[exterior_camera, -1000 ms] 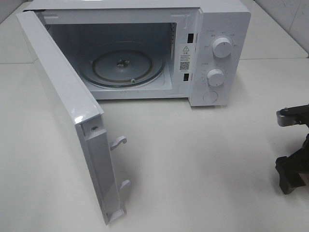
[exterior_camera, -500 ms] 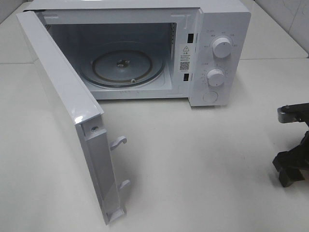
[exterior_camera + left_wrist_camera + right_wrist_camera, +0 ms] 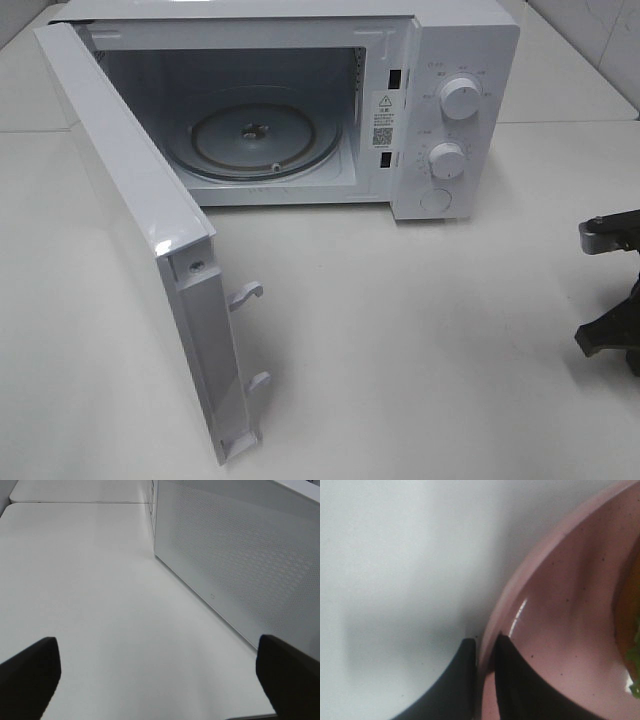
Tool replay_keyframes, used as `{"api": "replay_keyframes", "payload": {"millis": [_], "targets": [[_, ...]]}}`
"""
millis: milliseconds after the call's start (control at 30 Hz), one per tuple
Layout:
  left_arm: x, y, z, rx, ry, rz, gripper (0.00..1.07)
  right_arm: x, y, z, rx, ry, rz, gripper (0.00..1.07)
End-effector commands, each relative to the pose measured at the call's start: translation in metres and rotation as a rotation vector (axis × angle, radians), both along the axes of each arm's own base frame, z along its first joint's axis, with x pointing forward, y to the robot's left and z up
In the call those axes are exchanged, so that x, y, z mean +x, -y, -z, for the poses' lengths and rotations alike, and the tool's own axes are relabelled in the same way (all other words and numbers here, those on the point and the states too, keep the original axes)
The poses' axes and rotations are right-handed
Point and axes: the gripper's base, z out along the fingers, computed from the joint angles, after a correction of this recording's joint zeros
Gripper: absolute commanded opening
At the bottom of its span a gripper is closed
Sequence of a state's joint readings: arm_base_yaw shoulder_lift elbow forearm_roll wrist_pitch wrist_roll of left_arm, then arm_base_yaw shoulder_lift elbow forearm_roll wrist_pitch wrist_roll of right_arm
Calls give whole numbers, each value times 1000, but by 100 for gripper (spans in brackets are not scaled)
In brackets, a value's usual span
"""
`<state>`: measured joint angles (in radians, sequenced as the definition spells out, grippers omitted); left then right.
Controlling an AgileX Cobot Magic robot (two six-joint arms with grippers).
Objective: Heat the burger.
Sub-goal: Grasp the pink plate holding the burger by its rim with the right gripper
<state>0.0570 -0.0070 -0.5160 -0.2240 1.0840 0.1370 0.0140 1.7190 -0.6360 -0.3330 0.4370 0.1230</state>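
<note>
The burger [image 3: 631,630] shows only as an orange-brown and green sliver at the edge of the right wrist view, sitting on a pink plate [image 3: 560,630]. My right gripper [image 3: 485,670] is shut on the plate's rim, one finger [image 3: 455,685] outside and one inside. In the exterior view only part of the right arm [image 3: 612,335] shows at the right edge; plate and burger are out of that view. My left gripper [image 3: 160,680] is open and empty beside the microwave door's outer face [image 3: 240,560].
The white microwave [image 3: 440,110] stands at the back with its door [image 3: 140,230] swung wide open toward the front left. Its glass turntable [image 3: 252,135] holds nothing. Two knobs [image 3: 460,98] are on the right panel.
The right arm has shifted to the right, further toward the edge of the exterior view. The microwave and its door have not moved.
</note>
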Motion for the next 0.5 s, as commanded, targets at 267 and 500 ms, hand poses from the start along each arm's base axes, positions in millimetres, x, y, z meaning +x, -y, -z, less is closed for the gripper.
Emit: {"api": "replay_keyframes", "payload": {"millis": [267,500], "targets": [[-1,0,-1,1,25,-4,98,-7,1,5,-4,-59,50,0],[-1,0,-1,1,25,-4,98,-8,-6,-10,-19,-11,36,0]]}}
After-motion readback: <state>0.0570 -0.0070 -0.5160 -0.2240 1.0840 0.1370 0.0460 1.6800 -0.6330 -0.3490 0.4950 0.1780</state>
